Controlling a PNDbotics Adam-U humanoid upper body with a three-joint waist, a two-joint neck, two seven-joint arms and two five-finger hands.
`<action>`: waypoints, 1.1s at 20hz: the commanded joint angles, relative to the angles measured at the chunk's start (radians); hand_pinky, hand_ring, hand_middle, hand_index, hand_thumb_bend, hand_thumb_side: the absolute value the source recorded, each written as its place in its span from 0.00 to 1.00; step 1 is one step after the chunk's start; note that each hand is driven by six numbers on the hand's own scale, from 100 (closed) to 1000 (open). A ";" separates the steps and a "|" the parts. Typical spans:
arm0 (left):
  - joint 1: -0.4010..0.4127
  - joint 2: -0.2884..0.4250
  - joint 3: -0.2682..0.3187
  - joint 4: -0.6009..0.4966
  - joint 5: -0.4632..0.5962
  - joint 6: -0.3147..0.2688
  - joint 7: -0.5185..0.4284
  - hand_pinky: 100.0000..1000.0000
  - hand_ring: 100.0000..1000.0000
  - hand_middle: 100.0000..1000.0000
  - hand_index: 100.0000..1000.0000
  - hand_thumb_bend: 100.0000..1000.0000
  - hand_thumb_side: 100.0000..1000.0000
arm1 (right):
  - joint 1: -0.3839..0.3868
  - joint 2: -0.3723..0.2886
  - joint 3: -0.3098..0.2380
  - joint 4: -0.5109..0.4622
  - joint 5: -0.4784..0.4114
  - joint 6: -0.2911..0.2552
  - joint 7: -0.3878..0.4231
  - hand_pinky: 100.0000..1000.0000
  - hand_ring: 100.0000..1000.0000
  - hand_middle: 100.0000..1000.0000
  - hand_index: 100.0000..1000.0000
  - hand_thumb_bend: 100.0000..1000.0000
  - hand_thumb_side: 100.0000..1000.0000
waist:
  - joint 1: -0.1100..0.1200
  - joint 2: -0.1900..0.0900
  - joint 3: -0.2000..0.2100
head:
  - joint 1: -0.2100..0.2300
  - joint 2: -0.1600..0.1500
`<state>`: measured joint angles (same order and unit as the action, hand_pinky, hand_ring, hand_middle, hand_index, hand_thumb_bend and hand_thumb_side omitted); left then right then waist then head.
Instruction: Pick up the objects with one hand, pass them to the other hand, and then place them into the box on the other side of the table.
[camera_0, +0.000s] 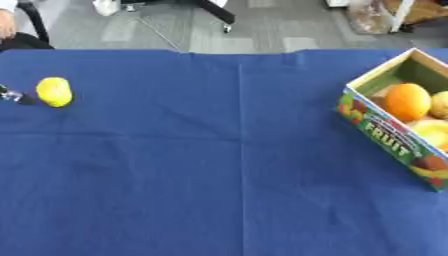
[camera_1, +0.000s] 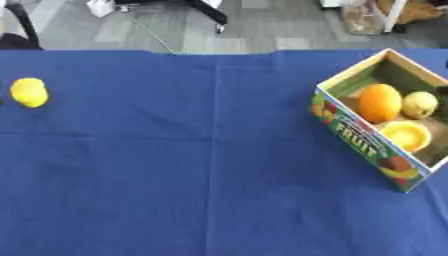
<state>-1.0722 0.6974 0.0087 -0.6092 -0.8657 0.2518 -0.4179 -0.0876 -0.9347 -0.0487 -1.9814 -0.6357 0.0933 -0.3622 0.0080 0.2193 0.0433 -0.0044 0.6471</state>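
**Lemon at the far left, fruit box at the right edge**

Nearest you, the blue tablecloth (camera_0: 219, 190) covers the whole table, creased along lines running across and down its middle. At the right edge, you see the cardboard box (camera_1: 363, 142), set at an angle, its printed side panel showing fruit pictures and the word "FRUIT". Inside it lie an orange (camera_1: 379, 103), a pale yellow-green fruit (camera_1: 419, 104) just beside the orange, and a yellow round fruit (camera_1: 404, 135) nearer you. Well apart from the box, at the far left, a yellow lemon (camera_0: 54, 91) rests on the cloth. Just beside the lemon, at the left border of the left eye view, a dark tip of your left hand (camera_0: 10, 95) shows; whether its fingers are spread or curled cannot be told. Dark tips of your right hand show at the right border of the right eye view. Beyond the table's far edge lies grey floor (camera_0: 262, 25).
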 joint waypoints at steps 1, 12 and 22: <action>-0.034 0.015 0.008 -0.022 -0.014 -0.008 -0.008 0.85 0.79 0.72 0.76 0.82 0.19 | -0.008 -0.015 -0.007 -0.019 0.013 0.004 -0.006 0.67 0.89 0.82 0.90 0.00 0.43 | -0.015 0.003 -0.003 | 0.010 -0.023; -0.070 -0.021 0.014 -0.018 -0.031 -0.010 0.031 0.83 0.77 0.70 0.75 0.76 0.10 | -0.027 0.006 0.008 -0.019 0.022 0.036 -0.016 0.67 0.88 0.82 0.89 0.00 0.44 | -0.028 0.031 -0.021 | 0.024 -0.064; -0.081 -0.025 0.021 -0.019 -0.018 -0.007 0.017 0.82 0.75 0.69 0.75 0.65 0.00 | -0.035 0.022 0.015 -0.019 0.040 0.038 -0.023 0.67 0.88 0.81 0.89 0.00 0.45 | -0.025 0.056 -0.041 | 0.020 -0.077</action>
<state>-1.1280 0.6475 0.0207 -0.6143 -0.8883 0.2414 -0.4015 -0.1142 -0.8923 -0.0265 -1.9814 -0.6038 0.1298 -0.3816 -0.0087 0.2784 0.0031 0.0164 0.5859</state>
